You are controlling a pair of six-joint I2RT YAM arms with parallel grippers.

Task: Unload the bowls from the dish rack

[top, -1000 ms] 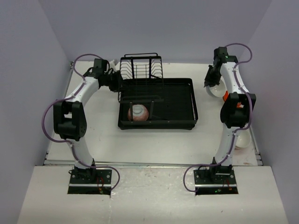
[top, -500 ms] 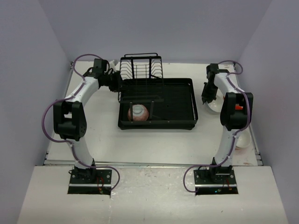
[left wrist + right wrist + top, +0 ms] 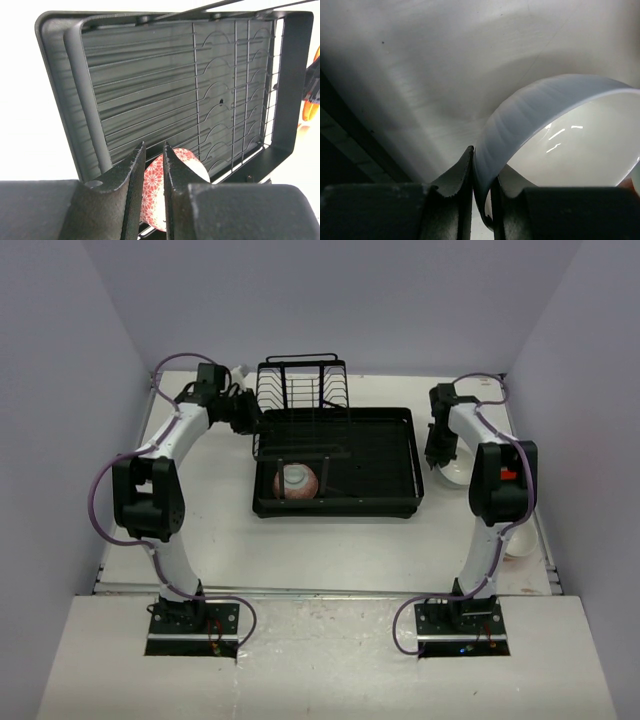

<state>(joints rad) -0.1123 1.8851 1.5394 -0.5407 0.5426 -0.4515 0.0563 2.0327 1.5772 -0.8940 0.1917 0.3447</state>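
The right claw [image 3: 481,192] is pinching the rim of a white bowl [image 3: 560,135], holding it just right of the rack [image 3: 400,455] above the counter [image 3: 330,540]. The left claw [image 3: 152,172] is sitting nearly closed and empty at the rack's left edge. A red-patterned bowl [image 3: 296,481] is lying in the rack's near-left part.

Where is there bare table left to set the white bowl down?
Bare patches: the broad strip between the dish rack and the arm bases, and the left side beside the left arm. The right edge is crowded: the right gripper holds the white bowl there, another bowl nearer.
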